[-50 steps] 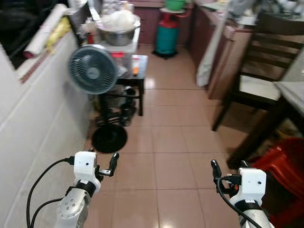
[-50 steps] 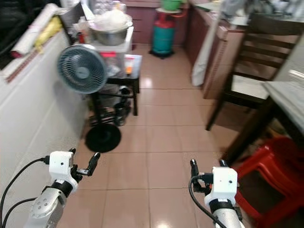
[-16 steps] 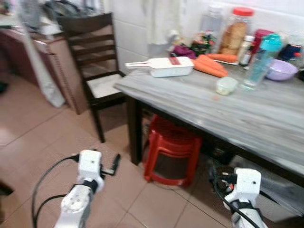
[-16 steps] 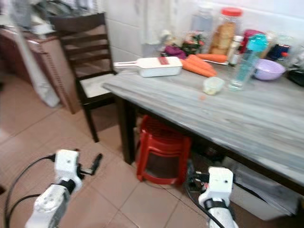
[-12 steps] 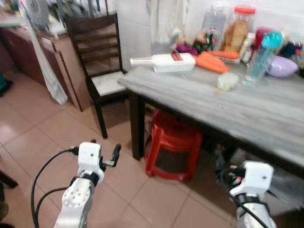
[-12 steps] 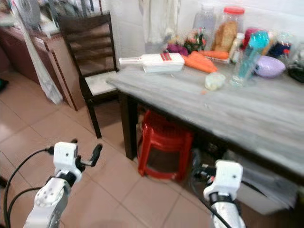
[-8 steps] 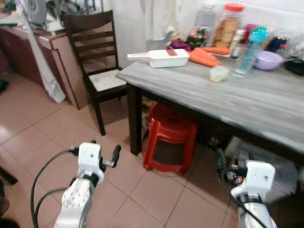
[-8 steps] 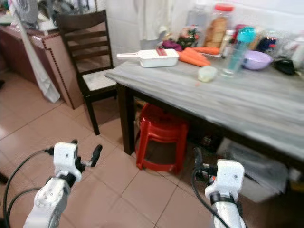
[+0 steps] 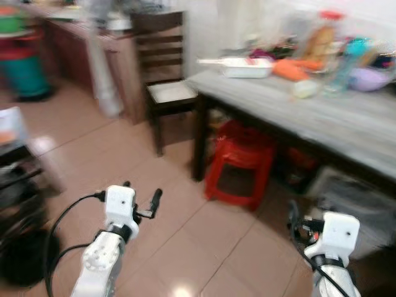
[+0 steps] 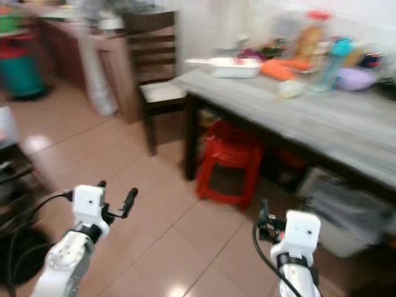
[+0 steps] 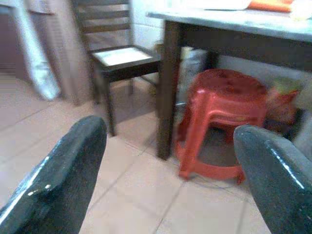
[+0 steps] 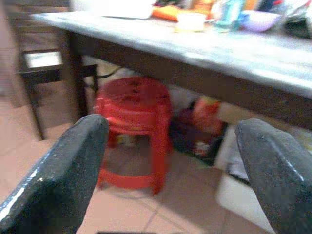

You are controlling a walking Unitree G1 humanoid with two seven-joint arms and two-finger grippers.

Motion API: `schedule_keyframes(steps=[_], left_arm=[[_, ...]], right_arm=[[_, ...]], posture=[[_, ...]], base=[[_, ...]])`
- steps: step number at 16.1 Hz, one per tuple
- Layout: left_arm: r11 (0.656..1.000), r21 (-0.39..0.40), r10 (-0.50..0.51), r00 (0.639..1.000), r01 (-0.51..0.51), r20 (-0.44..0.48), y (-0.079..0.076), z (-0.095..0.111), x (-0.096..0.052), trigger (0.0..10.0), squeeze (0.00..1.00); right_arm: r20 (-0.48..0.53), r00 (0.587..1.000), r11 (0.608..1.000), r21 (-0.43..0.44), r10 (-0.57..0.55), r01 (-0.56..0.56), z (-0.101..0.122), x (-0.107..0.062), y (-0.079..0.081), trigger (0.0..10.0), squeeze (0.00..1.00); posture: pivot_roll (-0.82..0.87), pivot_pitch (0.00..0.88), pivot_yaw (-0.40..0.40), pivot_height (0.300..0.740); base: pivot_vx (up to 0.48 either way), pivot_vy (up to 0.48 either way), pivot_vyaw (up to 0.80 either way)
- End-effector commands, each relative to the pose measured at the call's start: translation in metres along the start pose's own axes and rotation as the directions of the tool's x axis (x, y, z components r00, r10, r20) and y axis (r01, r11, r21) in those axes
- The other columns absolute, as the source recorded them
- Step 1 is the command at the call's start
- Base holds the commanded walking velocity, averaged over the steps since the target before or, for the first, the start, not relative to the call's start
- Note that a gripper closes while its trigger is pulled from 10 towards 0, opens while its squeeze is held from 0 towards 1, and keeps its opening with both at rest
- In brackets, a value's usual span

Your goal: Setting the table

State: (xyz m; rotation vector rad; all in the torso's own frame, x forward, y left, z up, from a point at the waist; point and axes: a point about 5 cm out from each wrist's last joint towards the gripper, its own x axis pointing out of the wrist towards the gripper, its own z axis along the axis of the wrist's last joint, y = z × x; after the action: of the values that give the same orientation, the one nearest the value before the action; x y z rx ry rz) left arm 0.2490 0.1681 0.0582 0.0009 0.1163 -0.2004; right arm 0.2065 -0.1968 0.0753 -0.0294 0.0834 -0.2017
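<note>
Two empty grippers, both with fingers spread wide and holding nothing, and I am short of the tabletop (image 10: 322, 117).

One stack of red stools (image 10: 229, 161) sits under the tabletop's near edge and one dark chair (image 9: 164, 80) stands at its end; I judge either could catch my legs or the right gripper (image 10: 265, 226) if I close in carelessly, and the blurred head view makes that harder to judge. The left gripper (image 9: 141, 199) hangs well out from the tabletop over the tiled floor (image 9: 185, 247). On the tabletop's far side I count one white tray (image 10: 232, 67), one pale cup (image 10: 291, 88), one teal bottle (image 10: 327, 62), one purple bowl (image 10: 356, 78), some carrots (image 10: 278, 68); the jars behind are too smeared to count.
</note>
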Motion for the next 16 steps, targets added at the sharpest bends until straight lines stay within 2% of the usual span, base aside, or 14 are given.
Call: schedule_keyframes(steps=[1, 2, 3, 7, 10, 13, 16], left_arm=[[0.999, -0.012, -0.031, 0.999, 0.031, 0.008, -0.005, 0.0025, 0.0015, 10.0, 0.0], [0.999, -0.006, -0.04, 0.999, 0.04, 0.007, -0.0056, 0.0028, 0.0016, 10.0, 0.0], [0.999, -0.003, -0.049, 0.999, 0.049, 0.004, -0.0063, 0.0026, 0.0018, 10.0, 0.0], [0.997, -0.033, -0.074, 0.997, 0.073, -0.009, -0.0107, 0.0011, 0.0014, 10.0, 0.0], [0.996, -0.033, -0.08, 0.997, 0.079, -0.007, -0.0128, 0.001, 0.0022, 10.0, 0.0], [0.996, -0.036, -0.083, 0.997, 0.083, -0.006, -0.0133, 0.0013, 0.0021, 10.0, 0.0], [0.995, -0.046, -0.091, 0.996, 0.09, -0.005, -0.0143, 0.0015, 0.0012, 10.0, 0.0]], right_arm=[[-0.011, 0.999, 1.0, -0.004, -0.031, 0.031, -0.0015, -0.0024, -0.0055, 10.0, 0.0], [0.02, 0.999, 0.998, 0.045, -0.035, 0.034, 0.0004, -0.0025, -0.0042, 10.0, 0.0], [0.01, 0.999, 0.997, 0.058, -0.042, 0.041, -0.0001, -0.003, -0.0046, 10.0, 0.0], [-0.026, 0.999, 0.998, 0.036, -0.044, 0.045, -0.0025, -0.0051, -0.0057, 10.0, 0.0], [-0.01, 0.999, 0.999, 0.03, -0.045, 0.045, -0.001, -0.0041, -0.0075, 10.0, 0.0], [-0.008, 0.999, 0.998, 0.033, -0.044, 0.045, -0.0001, -0.0041, -0.0087, 10.0, 0.0], [0.012, 1.0, 1.0, 0.014, -0.024, 0.024, 0.0053, -0.0046, -0.0072, 10.0, 0.0]], posture=[[0.06, 0.0, -0.009, 0.74], [0.05, 0.0, -0.007, 0.74], [0.05, 0.0, -0.007, 0.74], [0.05, 0.0, -0.007, 0.74], [0.04, 0.0, -0.011, 0.74], [0.04, 0.0, -0.018, 0.74], [0.04, 0.0, -0.022, 0.74]], base=[[0.0, 0.0, 0.0], [0.0, 0.0, 0.0], [0.0, 0.0, 0.0], [0.0, 0.0, 0.0], [0.0, 0.0, -0.66], [0.0, -0.284, -0.64], [0.0, -0.316, 0.0]])
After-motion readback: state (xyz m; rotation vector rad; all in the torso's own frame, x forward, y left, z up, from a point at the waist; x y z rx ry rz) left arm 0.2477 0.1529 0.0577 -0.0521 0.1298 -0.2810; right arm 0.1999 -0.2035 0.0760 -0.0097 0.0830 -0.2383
